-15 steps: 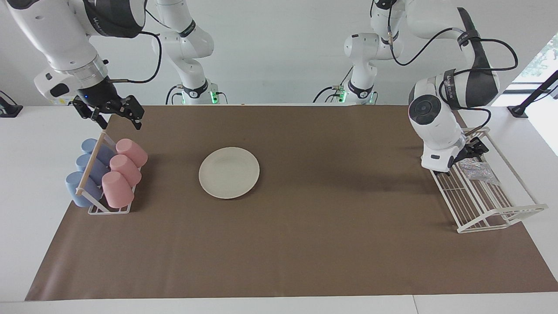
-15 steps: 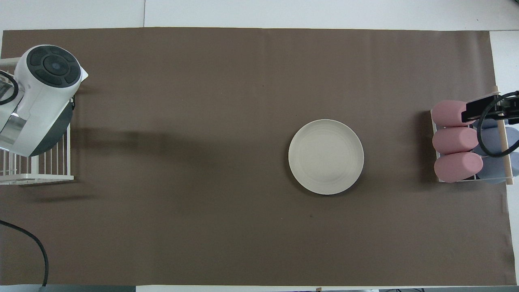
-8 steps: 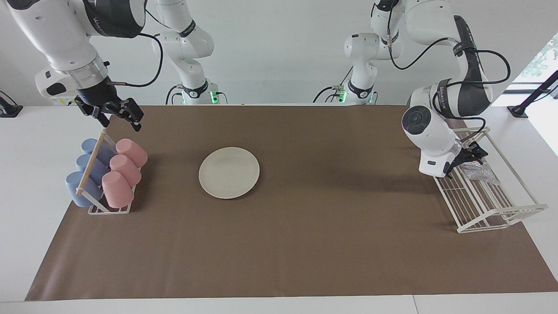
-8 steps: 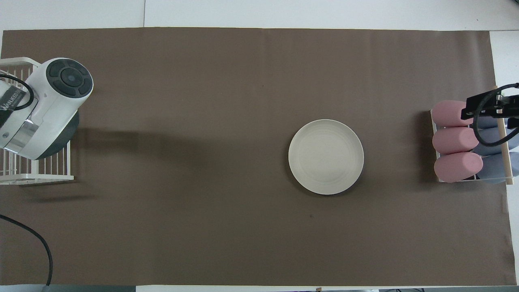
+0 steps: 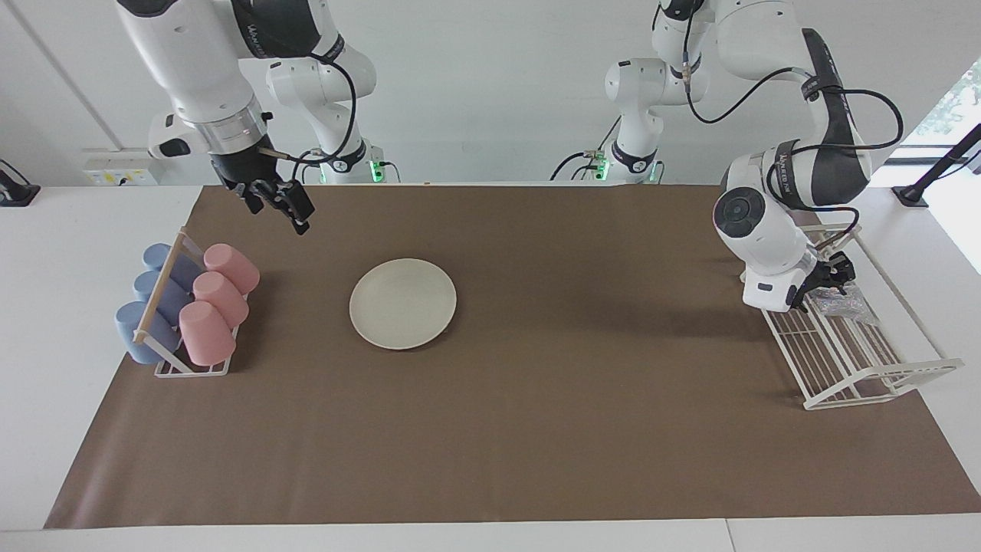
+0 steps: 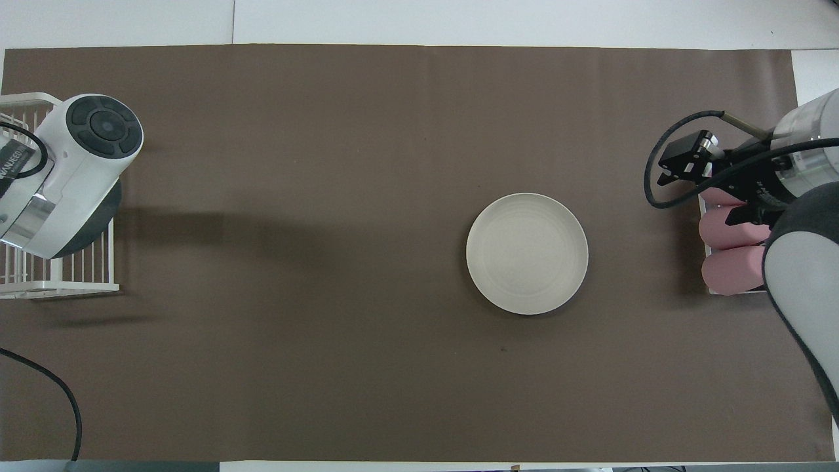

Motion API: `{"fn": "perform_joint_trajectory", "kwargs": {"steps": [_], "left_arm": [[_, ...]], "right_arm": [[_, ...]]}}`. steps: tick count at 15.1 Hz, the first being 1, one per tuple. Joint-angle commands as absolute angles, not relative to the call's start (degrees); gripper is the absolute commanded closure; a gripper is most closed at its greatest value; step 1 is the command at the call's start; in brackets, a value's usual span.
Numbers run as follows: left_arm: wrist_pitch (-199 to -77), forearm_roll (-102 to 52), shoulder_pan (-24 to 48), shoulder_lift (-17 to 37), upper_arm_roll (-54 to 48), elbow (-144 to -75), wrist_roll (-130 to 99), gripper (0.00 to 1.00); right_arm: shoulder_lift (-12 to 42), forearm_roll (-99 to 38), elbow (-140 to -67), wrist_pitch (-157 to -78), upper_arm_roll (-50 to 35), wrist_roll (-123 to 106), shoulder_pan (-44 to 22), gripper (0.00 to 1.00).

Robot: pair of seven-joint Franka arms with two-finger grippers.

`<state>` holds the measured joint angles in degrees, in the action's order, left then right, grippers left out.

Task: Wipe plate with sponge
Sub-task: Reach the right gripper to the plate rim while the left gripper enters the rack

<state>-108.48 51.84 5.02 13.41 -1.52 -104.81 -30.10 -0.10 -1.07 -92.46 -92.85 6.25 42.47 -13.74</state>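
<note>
The sponge [image 5: 841,305] lies in the white wire rack [image 5: 881,383] at the left arm's end of the worktop. It looks soft, crinkly and light, so pinch its middle. The left claw [image 5: 829,280] is just beside it; I cannot tell its grip. The smooth, hard plate [image 5: 403,303] lies flat on the brown mat [image 5: 536,429]. The right claw [image 5: 280,205] hangs open and empty.

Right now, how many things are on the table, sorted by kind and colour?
Pink cups: 3
Blue cups: 3
Plate: 1
Sponge: 1
Cup rack: 1
Wire rack: 1
Total: 10
</note>
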Motion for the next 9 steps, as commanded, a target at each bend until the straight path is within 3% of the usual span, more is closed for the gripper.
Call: {"fn": "perform_joint_trajectory", "kwargs": {"steps": [1, 3, 9], "left_arm": [[-110.57, 53.17, 4.39, 12.39, -1.49, -106.61, -32.34, 0.8], [-110.65, 53.17, 4.39, 12.48, -1.49, -106.52, -32.52, 1.0], [-109.61, 53.09, 5.01, 12.74, -1.49, -105.21, -32.43, 1.0]], "right_arm": [[-1.32, -1.58, -93.87, -95.18, 6.24, 53.67, -16.25, 0.0], [-1.58, -1.93, -93.87, -94.75, 6.24, 60.0, -18.18, 0.0], [-2.72, -2.54, -95.88, -94.92, 6.15, 77.57, -21.17, 0.0]]}}
